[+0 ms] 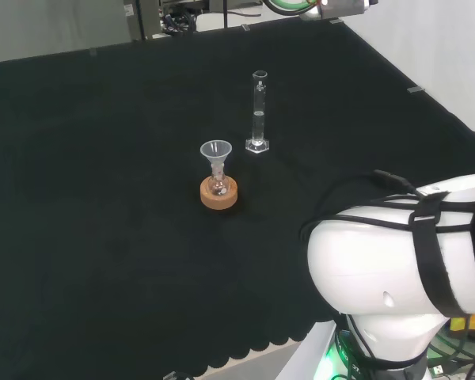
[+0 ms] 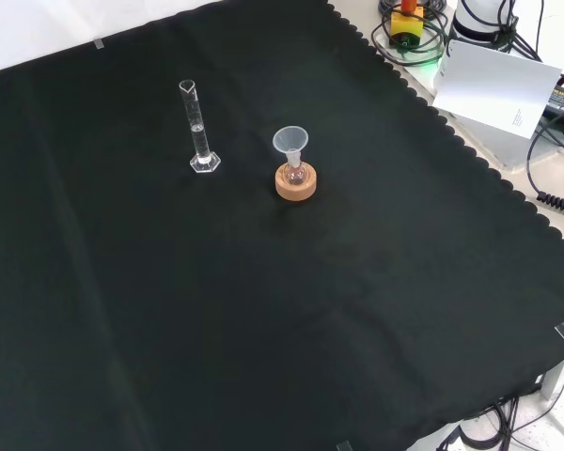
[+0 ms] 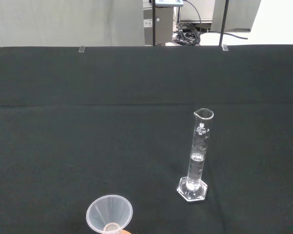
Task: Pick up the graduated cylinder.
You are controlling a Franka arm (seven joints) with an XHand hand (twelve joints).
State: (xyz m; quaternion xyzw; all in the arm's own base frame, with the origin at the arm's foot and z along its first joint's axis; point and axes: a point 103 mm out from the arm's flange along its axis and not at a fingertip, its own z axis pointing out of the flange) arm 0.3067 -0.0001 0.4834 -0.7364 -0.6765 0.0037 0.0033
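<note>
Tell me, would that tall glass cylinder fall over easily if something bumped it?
Probably, yes. The graduated cylinder is tall and narrow on a small hexagonal foot, so a push near its top would likely tip it. It looks like clear glass, so likely smooth, stiff and breakable. Liquid seems to sit low inside, which may steady it slightly.

Big white rounded arm link, glossy; black straps + black cables (green glow at base).

White arm link low, near camera.
</note>
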